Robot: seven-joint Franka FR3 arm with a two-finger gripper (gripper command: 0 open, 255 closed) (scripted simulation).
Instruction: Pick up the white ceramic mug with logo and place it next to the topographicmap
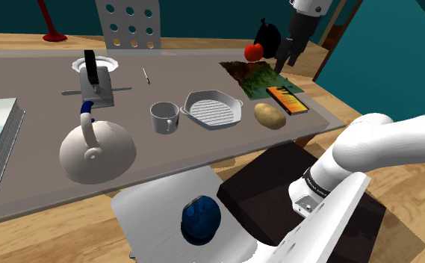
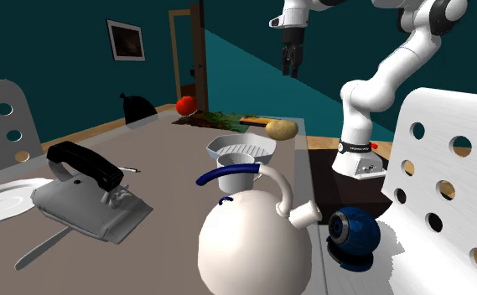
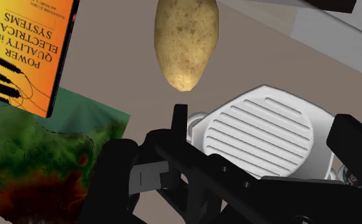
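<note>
**Mug on the table, hand high over the map**

The pale grey-white mug [image 1: 163,118] stands upright on the grey table [image 1: 46,75], just beside a ridged dish [image 1: 212,109], with a big white kettle [image 1: 97,153] near its other side. No logo can be made out on it. The topographic map [image 1: 257,78] lies flat near the table's far corner, well apart from the mug. An orange book [image 1: 287,99] overlaps the map's edge, and a potato [image 1: 270,115] lies between book and dish. A red apple [image 1: 254,51] sits by the map's far edge.

The gripper [image 1: 284,61] hangs above the map, fingers parted and grasping nothing. The second exterior view makes plain how high it hangs over the table (the shoulder view flattens that gap), though there the kettle covers part of the mug. The wrist view looks down on map, book, potato and dish, and the book's title reads "Power Quality in Electrical Systems".
</note>
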